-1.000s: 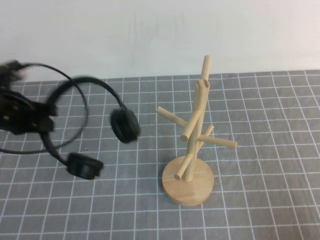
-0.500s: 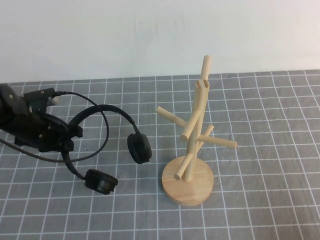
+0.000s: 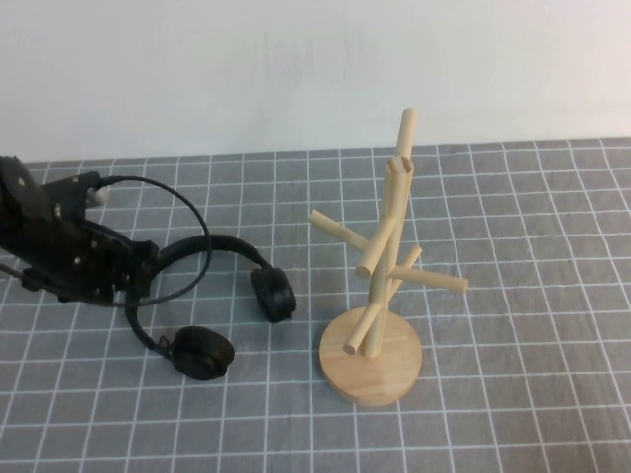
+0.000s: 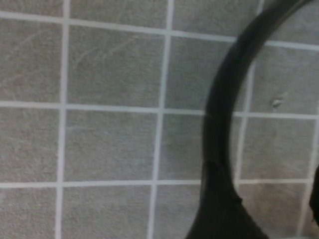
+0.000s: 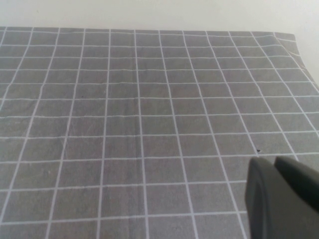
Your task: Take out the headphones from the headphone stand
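No writing shows anywhere. The headphones (image 3: 212, 301) are off the headphone stand (image 3: 380, 286), low over the gridded surface (image 3: 513, 246) at left, being let go at the headband by the left end effector (image 3: 138, 271). Of the right end effector (image 5: 281, 199), only a dark corner shows; it is shut and holds nothing.

headphones (image 3: 212, 296): off the stand, low at the gridded mat (image 3: 513, 414), left of the stand; near cup toward the front, other cup closest to the stand's base but apart from it
headphone stand (image 3: 380, 286): right of centre, upright on the mat, base toward the front
left gripper (image 3: 133, 271): far left, at the headband's left end (fingers hidden behind the wrist body)
right gripper (image 5: 281, 199): over bare mat in its wrist view, missing from the high view
wall (image 3: 296, 69): behind the mat's far edge
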Available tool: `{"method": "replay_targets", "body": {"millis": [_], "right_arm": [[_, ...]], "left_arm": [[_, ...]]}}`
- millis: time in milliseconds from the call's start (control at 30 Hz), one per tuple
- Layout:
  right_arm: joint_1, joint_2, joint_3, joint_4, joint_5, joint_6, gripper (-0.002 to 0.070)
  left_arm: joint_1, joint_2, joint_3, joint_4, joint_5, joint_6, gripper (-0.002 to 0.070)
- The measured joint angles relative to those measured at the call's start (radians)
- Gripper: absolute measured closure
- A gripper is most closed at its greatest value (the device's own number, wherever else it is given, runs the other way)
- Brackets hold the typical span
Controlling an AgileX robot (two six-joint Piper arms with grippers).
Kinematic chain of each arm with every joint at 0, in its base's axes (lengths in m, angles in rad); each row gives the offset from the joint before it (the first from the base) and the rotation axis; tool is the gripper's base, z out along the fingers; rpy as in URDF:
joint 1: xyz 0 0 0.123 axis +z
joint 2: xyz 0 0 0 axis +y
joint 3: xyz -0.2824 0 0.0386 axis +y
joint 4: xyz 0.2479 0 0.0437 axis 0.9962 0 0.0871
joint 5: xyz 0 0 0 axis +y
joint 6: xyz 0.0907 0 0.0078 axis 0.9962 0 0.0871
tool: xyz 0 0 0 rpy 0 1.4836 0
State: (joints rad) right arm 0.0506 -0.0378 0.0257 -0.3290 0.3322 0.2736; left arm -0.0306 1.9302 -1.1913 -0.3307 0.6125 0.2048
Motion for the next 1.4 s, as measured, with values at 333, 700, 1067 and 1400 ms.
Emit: {"method": "replay_targets", "body": {"millis": [333,700,1067,1400], "right_arm": [[0.000,0.000,0.000,0.000,0.000,0.000,0.0682],[0.000,0.000,0.000,0.000,0.000,0.000,0.0682],[0.000,0.000,0.000,0.000,0.000,0.000,0.0682],[0.000,0.000,0.000,0.000,0.000,0.000,0.0682]], "left_arm": [[0.000,-0.218,-0.141,0.142,0.103,-0.037,0.0469],[0.000,-0.797,-0.149,0.346,0.018,-0.093,0.0674],[0.000,-1.470,0.243,0.361,-0.374,-0.176,0.0676],[0.000,-1.576,0.458,0.350,-0.287,-0.194,0.0676]]}}
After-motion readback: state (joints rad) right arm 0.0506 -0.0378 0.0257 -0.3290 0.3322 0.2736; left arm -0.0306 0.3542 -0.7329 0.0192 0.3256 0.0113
